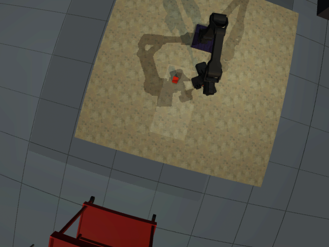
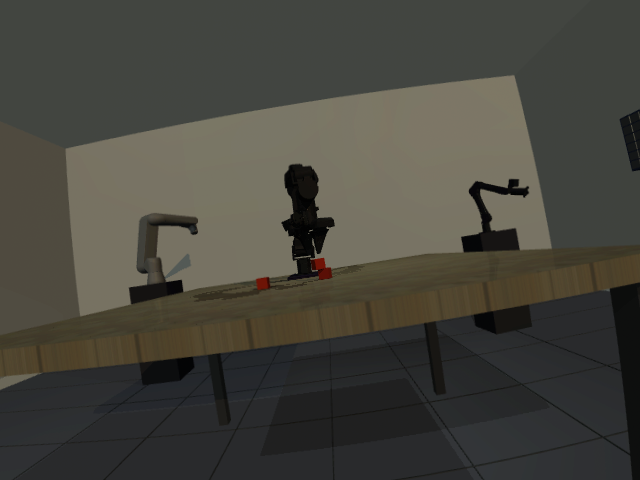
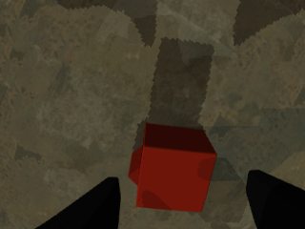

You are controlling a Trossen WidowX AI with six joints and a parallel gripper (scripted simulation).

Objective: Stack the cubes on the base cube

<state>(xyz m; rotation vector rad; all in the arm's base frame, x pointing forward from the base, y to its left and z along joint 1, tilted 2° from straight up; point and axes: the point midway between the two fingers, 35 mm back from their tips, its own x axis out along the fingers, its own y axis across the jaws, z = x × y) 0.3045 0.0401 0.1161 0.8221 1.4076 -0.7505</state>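
Wrist view: the gripper (image 1: 203, 85) (image 2: 311, 254) (image 3: 185, 185) has its fingers apart, one on either side of the upper cube (image 2: 317, 264) (image 3: 176, 176), with daylight between them and its sides. That cube sits on the base cube (image 2: 324, 273) (image 3: 135, 167), shifted toward the desk's left edge as the exterior view has it. The pair stands well in from the near edge of the desk (image 1: 225, 133) (image 2: 320, 320) (image 3: 71, 72). The second loose cube (image 1: 175, 80) (image 2: 262, 283) rests on the desk itself, nearer the left edge than the pair in the top view and well clear of the lower-left corner.

I'd expect a cube like this to be light and rigid, with no give when squeezed, and not fragile. Its smooth faces may slide a little, so a square grip on two opposite upright faces, around mid-height, should suit; a pinch at the corners would probably twist it. Straight up and away seems the safe exit, as a brushing finger could shift it.

In looks, all three are plain red with flat faces and crisp edges. The upper one shows a bright red top, a nearly maroon shaded side and a few darker shadow patches.
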